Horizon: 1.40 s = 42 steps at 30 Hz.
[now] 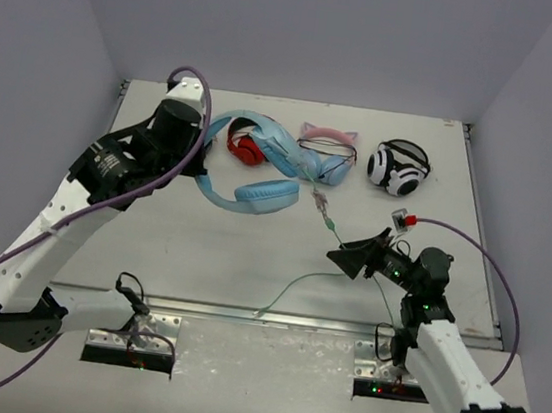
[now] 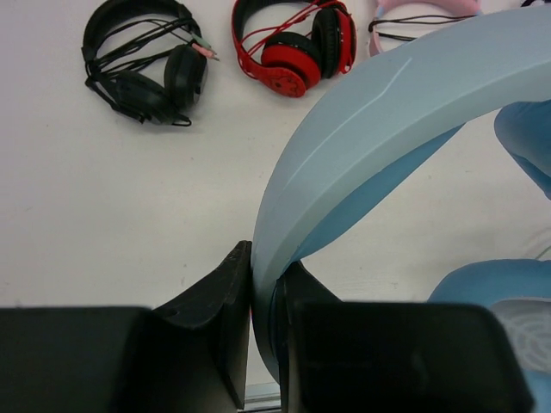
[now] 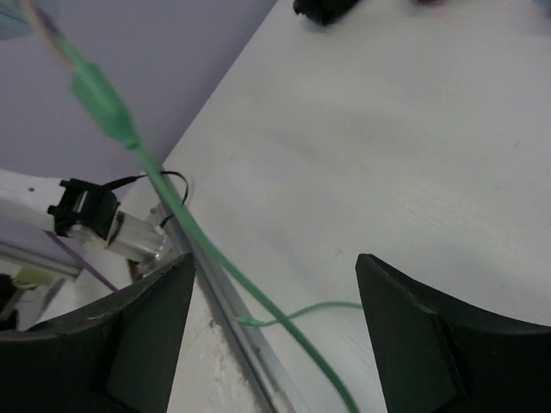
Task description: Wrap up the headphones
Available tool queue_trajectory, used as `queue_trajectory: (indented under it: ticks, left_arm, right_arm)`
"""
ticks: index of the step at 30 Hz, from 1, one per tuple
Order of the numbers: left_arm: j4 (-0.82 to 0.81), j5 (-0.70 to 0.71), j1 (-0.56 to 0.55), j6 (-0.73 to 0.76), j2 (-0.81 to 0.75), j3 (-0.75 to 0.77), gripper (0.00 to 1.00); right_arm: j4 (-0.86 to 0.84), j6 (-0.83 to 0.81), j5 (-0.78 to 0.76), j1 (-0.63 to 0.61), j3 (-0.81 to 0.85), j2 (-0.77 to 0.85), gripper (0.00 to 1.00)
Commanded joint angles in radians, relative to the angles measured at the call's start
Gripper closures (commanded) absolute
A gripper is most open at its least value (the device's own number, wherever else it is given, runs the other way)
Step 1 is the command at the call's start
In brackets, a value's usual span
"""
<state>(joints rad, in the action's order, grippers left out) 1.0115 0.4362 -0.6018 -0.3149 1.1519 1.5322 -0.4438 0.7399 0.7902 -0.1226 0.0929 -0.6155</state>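
Headphones [image 1: 263,192] hang in the air from the left gripper in the overhead view. A red pair [image 1: 246,148] lies inside the curve of their headband [image 1: 256,123], a cat-ear pair [image 1: 325,154] is just to the right, and a white-and-black pair [image 1: 399,168] is farther right. Their pale-green cable [image 1: 322,205] trails toward the near edge, passing the right gripper [image 1: 347,259], whose fingers stand wide apart.

In the left wrist view, the left gripper [image 2: 267,262] is clamped on the headband (both black fingers pressed flat against the blue band). A blue cup [image 2: 491,288] shows at the right and a black pair [image 2: 142,64] lies beyond.

In the right wrist view, the cable slants through the gap between the spread fingers [image 3: 146,335], touching neither one.
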Motion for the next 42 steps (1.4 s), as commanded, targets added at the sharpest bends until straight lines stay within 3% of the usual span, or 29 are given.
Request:
queue_trajectory:
  ticks: [1,4,6,7,11,13,16,17,20,28,31,37,42]
  left_arm:
    - [0.001,0.044,-0.001,-0.024,-0.003,0.136,1.0]
    - [0.006,0.11,-0.001,-0.02,0.014,0.195,1.0]
    - [-0.005,0.143,-0.001,-0.018,0.019,0.21,1.0]
    - [-0.011,0.15,-0.001,-0.016,0.02,0.21,1.0]
    - [-0.053,0.177,-0.003,-0.007,0.037,0.18,1.0]
    - [-0.079,0.206,-0.003,0.008,0.042,0.129,1.0]
    - [-0.157,0.245,-0.001,0.069,0.048,0.019,1.0]
    - [-0.225,0.245,-0.003,0.117,0.043,-0.062,1.0]
    - [-0.327,0.265,-0.006,0.158,0.048,-0.188,1.0]
    - [-0.297,0.315,-0.073,0.218,0.216,-0.242,1.0]
    - [-0.28,0.308,-0.11,0.209,0.247,-0.234,1.0]
    - [-0.272,0.293,-0.159,0.186,0.264,-0.236,1.0]
    - [-0.289,0.225,-0.176,0.198,0.269,-0.262,1.0]
  right_arm:
    - [-0.369,0.099,0.096,-0.029,-0.056,-0.165,0.27]
    - [-0.441,0.089,0.1,-0.072,-0.105,-0.19,0.45]
    - [-0.362,0.031,0.072,-0.089,-0.125,-0.158,0.47]
    - [-0.328,0.012,0.049,-0.092,-0.127,-0.138,0.59]
    - [-0.082,-0.072,0.001,-0.095,-0.098,-0.023,0.92]
    - [0.104,-0.137,-0.037,-0.097,-0.026,0.022,0.98]
    - [0.361,-0.253,-0.178,-0.097,0.085,0.094,0.99]
    - [0.411,-0.281,-0.309,-0.1,0.114,0.105,0.99]
    - [0.548,-0.326,-0.498,-0.104,0.25,0.059,0.99]
    - [0.816,-0.5,-0.602,-0.158,0.612,-0.12,0.99]
    - [0.893,-0.582,-0.69,-0.233,0.731,-0.206,0.99]
    - [0.952,-0.729,-0.998,-0.511,0.858,-0.337,0.99]
    - [0.805,-0.784,-0.893,-0.666,0.821,-0.316,0.99]
